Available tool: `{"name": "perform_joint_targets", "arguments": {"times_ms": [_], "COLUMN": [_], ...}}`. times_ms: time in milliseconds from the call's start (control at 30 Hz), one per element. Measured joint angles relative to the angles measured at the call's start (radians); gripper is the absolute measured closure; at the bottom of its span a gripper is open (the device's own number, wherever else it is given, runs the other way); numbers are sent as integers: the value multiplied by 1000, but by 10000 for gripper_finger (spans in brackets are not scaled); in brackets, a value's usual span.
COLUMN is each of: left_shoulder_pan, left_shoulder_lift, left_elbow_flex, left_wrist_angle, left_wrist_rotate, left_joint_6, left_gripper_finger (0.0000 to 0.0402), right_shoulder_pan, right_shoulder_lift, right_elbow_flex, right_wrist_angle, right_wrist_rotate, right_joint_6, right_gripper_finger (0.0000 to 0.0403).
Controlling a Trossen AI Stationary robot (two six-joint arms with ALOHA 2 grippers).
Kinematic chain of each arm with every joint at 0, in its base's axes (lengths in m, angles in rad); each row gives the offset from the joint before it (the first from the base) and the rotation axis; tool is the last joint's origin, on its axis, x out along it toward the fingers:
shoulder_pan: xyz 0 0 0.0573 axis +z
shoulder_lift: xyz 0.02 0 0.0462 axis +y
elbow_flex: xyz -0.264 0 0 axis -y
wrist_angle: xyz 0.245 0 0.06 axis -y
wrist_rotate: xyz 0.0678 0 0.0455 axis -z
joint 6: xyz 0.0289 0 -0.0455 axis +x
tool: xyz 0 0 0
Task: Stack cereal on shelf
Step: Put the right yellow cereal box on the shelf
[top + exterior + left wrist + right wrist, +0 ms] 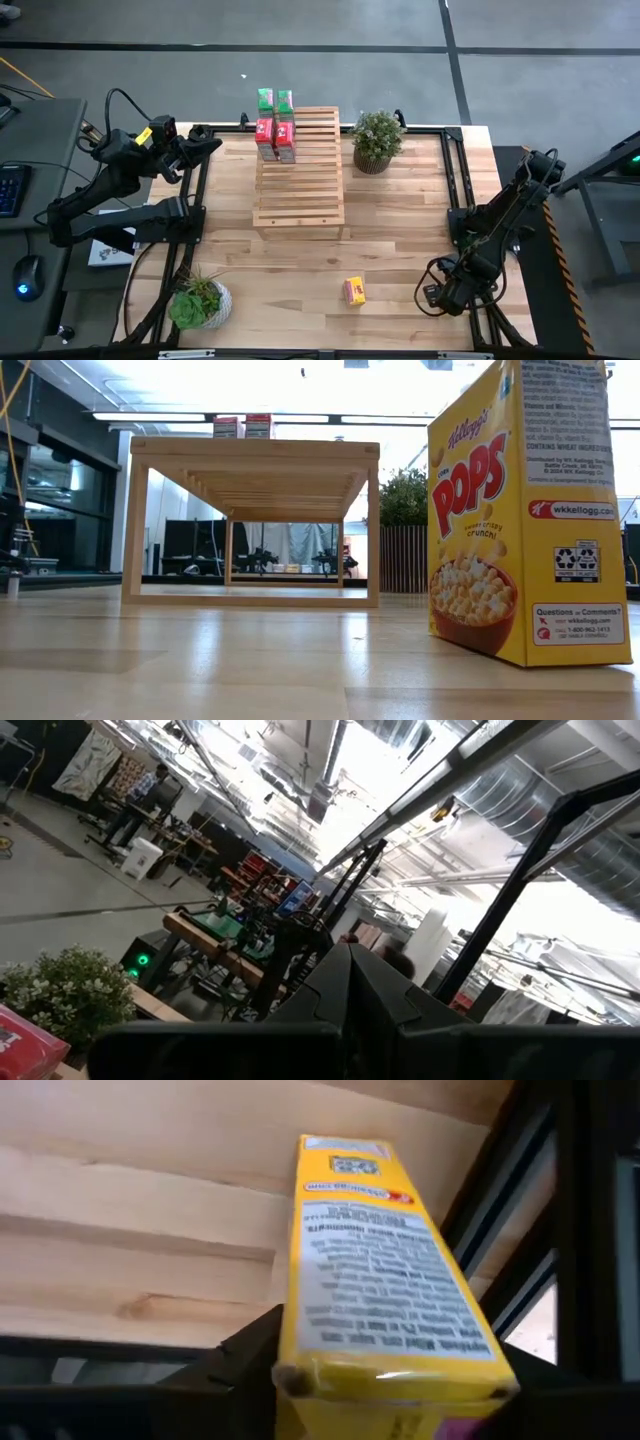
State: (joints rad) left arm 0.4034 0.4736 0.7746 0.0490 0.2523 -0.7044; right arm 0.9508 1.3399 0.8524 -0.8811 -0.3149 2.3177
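Note:
The light-wood slatted shelf [300, 170] stands mid-table. At its far left end stand two green cereal boxes [275, 99] and two red ones [276, 140]; their tops show above the shelf in the low view [243, 427]. One yellow box [354, 290] stands upright on the table near the front, and looms large in the low view [520, 510]. My right gripper [438, 295], at the table's near right edge, is closing on another yellow box [385, 1280]. My left gripper [205, 142] is shut and empty, raised at the far left, pointing upward. My right gripper is closing on the yellow box at its end nearest the wrist [390, 1375], not yet pinched between the two fingers [250, 1355]. The box reaches forward away from the fingers, a narrow printed side facing the camera. Its far end [345, 1150] shows over the tabletop; the pads themselves are hidden by the box.
A potted plant [377, 140] stands to the right of the shelf at the back, another [198, 300] at the near left corner. Black frame rails [458, 180] run along the table's sides. Bare tabletop [400, 230] lies between the shelf and the right arm.

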Motion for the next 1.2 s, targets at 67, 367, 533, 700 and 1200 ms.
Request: {"name": "perform_joint_targets", "arguments": {"times_ms": [67,367,533,700,1200], "left_shoulder_pan": [0,0,0,0,0], "left_shoulder_lift": [0,0,0,0,0], "left_elbow_flex": [0,0,0,0,0], "left_wrist_angle": [0,0,0,1,10], "left_wrist_rotate": [0,-2,-2,-2,-5], "left_joint_6": [0,7,8,1,-1], "left_gripper_finger": [401,401,402,402,401], "right_shoulder_pan": [0,-2,-61,-245,-786], "right_shoulder_lift": [0,-56,-137,-142,408], "right_elbow_flex": [12,176,346,559,1443], "right_wrist_angle": [3,-3,39,149,-297], "right_wrist_rotate": [15,101,311,639,454], "right_joint_6": [-33,-275,-408,-732,-1725], "right_gripper_finger": [215,264,267,267,268]}}
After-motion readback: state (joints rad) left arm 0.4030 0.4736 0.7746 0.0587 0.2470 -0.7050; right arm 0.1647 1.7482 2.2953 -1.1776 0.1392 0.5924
